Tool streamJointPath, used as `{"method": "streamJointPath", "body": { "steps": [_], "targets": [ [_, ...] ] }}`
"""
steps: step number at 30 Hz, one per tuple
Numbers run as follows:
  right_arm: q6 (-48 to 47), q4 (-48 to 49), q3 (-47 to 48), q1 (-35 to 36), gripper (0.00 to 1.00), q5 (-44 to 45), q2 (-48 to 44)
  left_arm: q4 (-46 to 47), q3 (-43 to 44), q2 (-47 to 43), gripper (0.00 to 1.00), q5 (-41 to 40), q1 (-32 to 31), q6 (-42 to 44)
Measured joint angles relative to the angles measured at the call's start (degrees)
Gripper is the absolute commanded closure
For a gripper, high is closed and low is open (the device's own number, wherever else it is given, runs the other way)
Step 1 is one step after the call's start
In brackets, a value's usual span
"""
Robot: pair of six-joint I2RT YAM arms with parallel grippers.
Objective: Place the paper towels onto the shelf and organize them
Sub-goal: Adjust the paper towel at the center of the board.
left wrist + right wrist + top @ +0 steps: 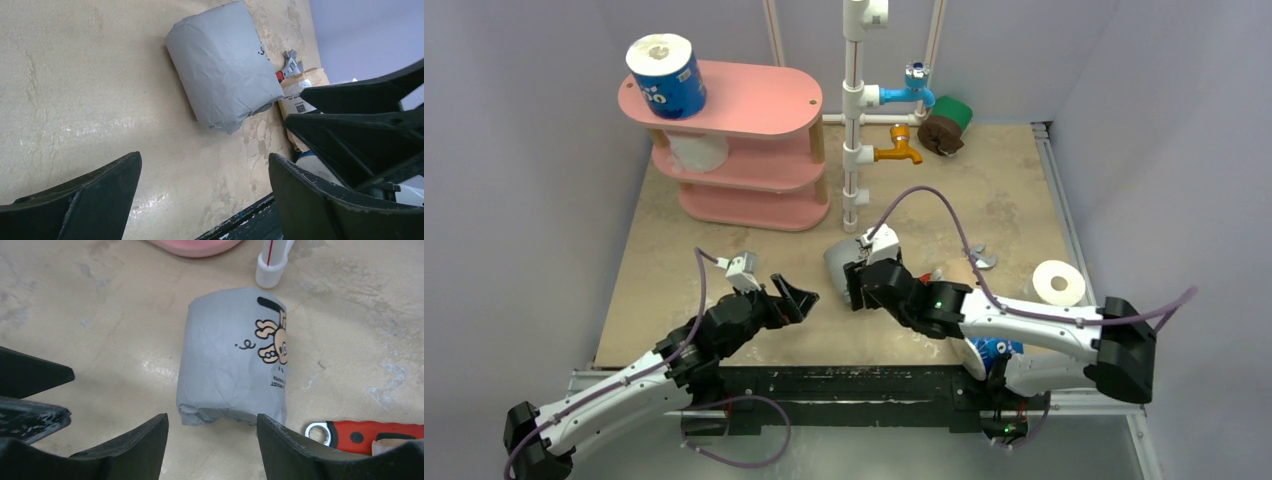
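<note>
Grey roll lies on its side on the table, near the shelf. Right gripper spread wide just short of it, nothing held; left gripper spread too, empty. Looks like the pickup step: next needs a fwd reach & squeeze w/o nudging the wrench.
</note>
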Motion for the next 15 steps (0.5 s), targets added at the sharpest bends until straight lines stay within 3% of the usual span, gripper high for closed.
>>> {"method": "streamJointPath", "body": {
  "steps": [8, 11, 15],
  "targets": [
    [2.3, 3.5, -8.5, -2.3, 0.33, 0.4, -13.9, -1.2, 0.1, 1.1, 0.06, -0.6, 0.0, 3.1],
    [3.9, 5.6, -12.5, -8.3, 0.32, -1.9, -14.1, -2.3, 1.6, 6.5, 0.06, -0.1, 0.0, 5.4],
    [6.0, 9.3, -17.0, -18.2, 0.20, -8.4, -14.1, -2.4, 4.2, 12.2, 0.05, 0.0, -0.2, 7.5]
  ]
}}
